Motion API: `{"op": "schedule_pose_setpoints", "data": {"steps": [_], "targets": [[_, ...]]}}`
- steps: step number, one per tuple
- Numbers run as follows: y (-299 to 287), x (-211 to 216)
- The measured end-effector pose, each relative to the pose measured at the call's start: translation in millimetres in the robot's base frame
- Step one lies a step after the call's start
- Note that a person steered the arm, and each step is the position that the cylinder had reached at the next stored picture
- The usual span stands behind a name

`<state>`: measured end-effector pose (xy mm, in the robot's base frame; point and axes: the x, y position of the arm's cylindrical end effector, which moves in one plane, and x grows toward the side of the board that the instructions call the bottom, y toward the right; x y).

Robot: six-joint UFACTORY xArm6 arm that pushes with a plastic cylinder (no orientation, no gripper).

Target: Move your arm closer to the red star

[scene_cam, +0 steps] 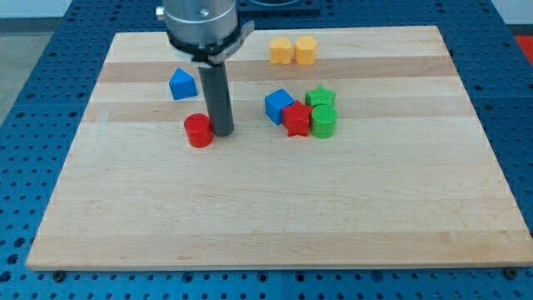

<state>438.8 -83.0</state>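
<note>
My tip [223, 132] is resting on the desk [275, 208], touching the right side of the red cylinder [198, 131]. There is no gripper showing, only the rod. The red star [296, 118] is sitting well apart to the right, wedged between the blue cube [279, 105], green star [321, 97] and green cylinder [323, 122].

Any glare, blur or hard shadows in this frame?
Camera view: even, soft light; no glare on the board; blocks cast only faint shadows; my tip, beside the red cylinder, and the red star look sharp; arm top cropped at the view's top.
</note>
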Motion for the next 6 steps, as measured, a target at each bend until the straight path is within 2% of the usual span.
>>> {"op": "schedule_pose_setpoints", "data": {"steps": [1, 2, 4, 6], "targets": [[9.4, 32.1], [35.5, 34.7], [99.2, 26.3], [118.7, 3.1]]}}
